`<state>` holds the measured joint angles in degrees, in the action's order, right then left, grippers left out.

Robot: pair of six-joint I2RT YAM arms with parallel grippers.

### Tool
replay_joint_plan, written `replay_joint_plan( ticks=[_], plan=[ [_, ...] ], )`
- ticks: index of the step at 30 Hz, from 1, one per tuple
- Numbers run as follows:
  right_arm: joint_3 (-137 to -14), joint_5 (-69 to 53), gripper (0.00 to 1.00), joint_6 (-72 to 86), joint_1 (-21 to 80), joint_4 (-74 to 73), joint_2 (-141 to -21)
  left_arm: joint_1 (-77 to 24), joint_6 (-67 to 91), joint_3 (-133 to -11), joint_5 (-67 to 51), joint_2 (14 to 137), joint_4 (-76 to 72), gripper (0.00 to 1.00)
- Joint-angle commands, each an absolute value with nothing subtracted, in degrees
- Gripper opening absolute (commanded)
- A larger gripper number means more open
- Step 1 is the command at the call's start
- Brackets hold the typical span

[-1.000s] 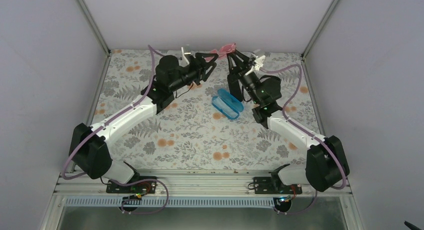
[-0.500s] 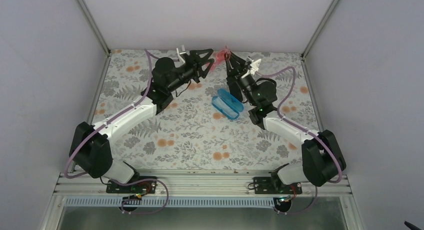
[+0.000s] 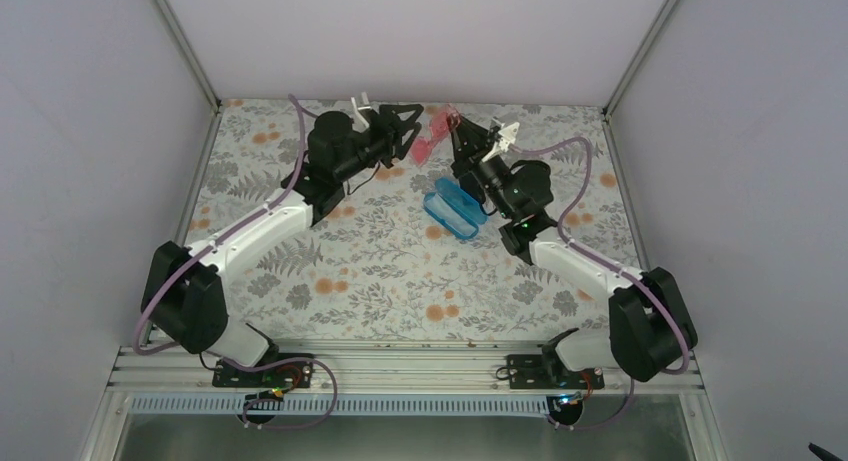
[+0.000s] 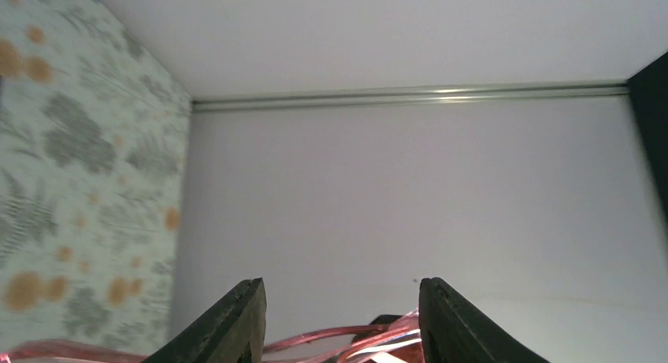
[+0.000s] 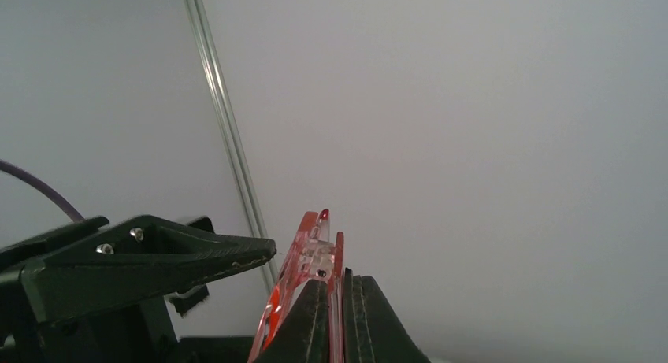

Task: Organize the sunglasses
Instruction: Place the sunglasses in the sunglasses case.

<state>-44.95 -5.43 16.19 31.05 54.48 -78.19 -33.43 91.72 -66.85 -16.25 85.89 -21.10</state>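
The pink-red sunglasses (image 3: 432, 131) hang in the air near the back of the table, between the two grippers. My right gripper (image 3: 455, 128) is shut on them; in the right wrist view its fingers pinch the frame (image 5: 319, 257) near a hinge. My left gripper (image 3: 405, 129) is open just left of the sunglasses; in the left wrist view the thin pink arms (image 4: 346, 335) lie between its spread fingers (image 4: 236, 324), not touching them. The left gripper's finger also shows in the right wrist view (image 5: 150, 257).
A glossy blue oval case (image 3: 455, 208) lies on the floral table (image 3: 380, 271), in front of the grippers. White walls close in the back and both sides, with the back wall close behind the grippers.
The right gripper has lowered and turned the sunglasses from flat to hanging downward. The left gripper has drawn back a little to the left and stays open.
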Motion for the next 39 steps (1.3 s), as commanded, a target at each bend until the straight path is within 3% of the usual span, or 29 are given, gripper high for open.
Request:
replay_joint_plan(
  ticks=[1, 7, 13, 20, 26, 39],
  plan=[
    [-47.0, -7.2, 0.04, 17.9, 29.7, 43.6, -75.2, -32.1, 72.3, -70.8, -15.0, 82.3, -6.6, 0.49],
    [-49.3, -19.7, 0.04, 21.5, 26.3, 30.3, -71.8, -32.0, 39.9, -73.2, -26.0, 81.0, 1.8, 0.54],
    [-54.2, -31.3, 0.04, 23.5, 24.4, 19.5, -72.0, -32.3, 25.6, -70.8, -36.4, 80.3, 9.1, 0.51],
    [-58.4, -40.8, 0.04, 24.9, 22.9, 12.4, -73.1, -32.5, 24.9, -66.4, -46.4, 78.8, 3.2, 0.51],
    [-58.3, -48.5, 0.04, 26.9, 22.2, 13.8, -72.6, -32.4, 25.8, -66.2, -48.8, 78.3, 2.3, 0.39],
    [-57.5, -60.0, 0.04, 32.6, 19.7, 20.7, -72.9, -31.5, 37.6, -61.8, -53.8, 73.8, -8.1, 0.38]
  ],
)
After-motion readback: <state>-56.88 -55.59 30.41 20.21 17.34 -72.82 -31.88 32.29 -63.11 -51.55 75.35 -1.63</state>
